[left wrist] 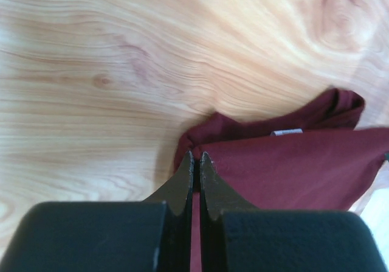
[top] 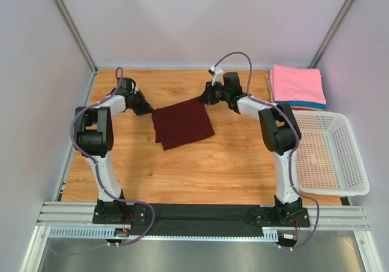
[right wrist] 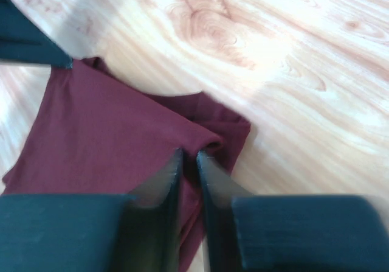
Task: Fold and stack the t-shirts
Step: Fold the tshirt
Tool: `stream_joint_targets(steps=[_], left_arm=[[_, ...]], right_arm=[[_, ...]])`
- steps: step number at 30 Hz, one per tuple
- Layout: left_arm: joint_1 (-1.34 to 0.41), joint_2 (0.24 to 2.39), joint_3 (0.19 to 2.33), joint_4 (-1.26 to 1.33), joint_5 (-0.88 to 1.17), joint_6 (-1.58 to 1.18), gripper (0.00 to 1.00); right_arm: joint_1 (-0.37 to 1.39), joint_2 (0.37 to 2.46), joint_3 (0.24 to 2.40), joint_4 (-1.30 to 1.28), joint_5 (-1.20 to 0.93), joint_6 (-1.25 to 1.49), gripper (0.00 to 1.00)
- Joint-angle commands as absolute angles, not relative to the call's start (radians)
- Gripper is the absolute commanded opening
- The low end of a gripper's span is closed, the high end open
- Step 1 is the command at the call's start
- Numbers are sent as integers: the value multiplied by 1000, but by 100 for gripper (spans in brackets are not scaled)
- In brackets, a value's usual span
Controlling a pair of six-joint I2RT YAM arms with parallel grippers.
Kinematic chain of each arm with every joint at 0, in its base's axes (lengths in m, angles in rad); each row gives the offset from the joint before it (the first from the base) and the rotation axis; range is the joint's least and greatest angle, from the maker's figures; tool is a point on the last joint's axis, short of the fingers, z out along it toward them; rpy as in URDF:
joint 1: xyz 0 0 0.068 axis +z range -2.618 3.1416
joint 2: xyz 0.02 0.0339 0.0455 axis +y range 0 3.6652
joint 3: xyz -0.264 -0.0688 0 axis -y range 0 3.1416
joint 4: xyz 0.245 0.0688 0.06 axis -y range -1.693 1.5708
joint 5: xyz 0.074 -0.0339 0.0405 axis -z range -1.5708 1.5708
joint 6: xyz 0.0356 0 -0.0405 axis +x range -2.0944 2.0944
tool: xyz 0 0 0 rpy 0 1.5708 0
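My left gripper (left wrist: 194, 162) pinches the maroon shirt (top: 182, 123) at ten o'clock, right gripper (right wrist: 189, 156) at two, for folding

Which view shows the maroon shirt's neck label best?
Left wrist: the white neck label shows clearly at the collar of the maroon t-shirt. Top external shows the whole shirt but no label; right wrist shows much of the folded shirt, no label.
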State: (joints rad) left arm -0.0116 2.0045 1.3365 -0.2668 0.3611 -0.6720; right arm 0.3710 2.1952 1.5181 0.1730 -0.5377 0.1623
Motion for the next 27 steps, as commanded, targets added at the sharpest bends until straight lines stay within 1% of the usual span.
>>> stream_joint_targets(steps=[1,2,4,5,6,7,8,10,11,14,16,21,23,27], left_arm=[[17,2006,1387,-224,371,-684,0],[24,2011,1393,-232,373,-681,0],[29,2014,1422,-250,390,-664,3],[35,2016,1436,-283,391,-657,11],[37,2016,1469,-308,388,-643,18],[37,2013,1485,-334,382,-617,22],[37,2003,1499,-378,374,-601,26],[37,1990,1529,-423,347,-578,29],[37,1968,1535,-473,324,-563,32],[38,1916,1537,-526,252,-542,38],[35,1887,1537,-560,218,-540,39],[2,1839,1479,-486,331,-551,39],[-27,1850,1456,-434,388,-564,39],[-49,1900,1414,-381,429,-594,38]], right_arm=[[364,2249,1643,198,-526,176,27],[364,2264,1691,122,-537,179,34],[362,2302,1809,17,-554,184,42],[364,2303,1822,-59,-551,189,44],[362,2293,1822,-80,-548,196,47],[359,2266,1795,-96,-548,199,50],[351,2249,1778,-132,-548,202,51],[341,2214,1735,-169,-561,203,54],[333,2169,1680,-190,-561,202,56],[324,2111,1614,-270,-592,189,60],[328,2085,1579,-302,-617,170,63],[330,2020,1441,-295,-650,163,63],[336,2022,1416,-288,-660,161,62],[356,2023,1365,-264,-676,153,61]])
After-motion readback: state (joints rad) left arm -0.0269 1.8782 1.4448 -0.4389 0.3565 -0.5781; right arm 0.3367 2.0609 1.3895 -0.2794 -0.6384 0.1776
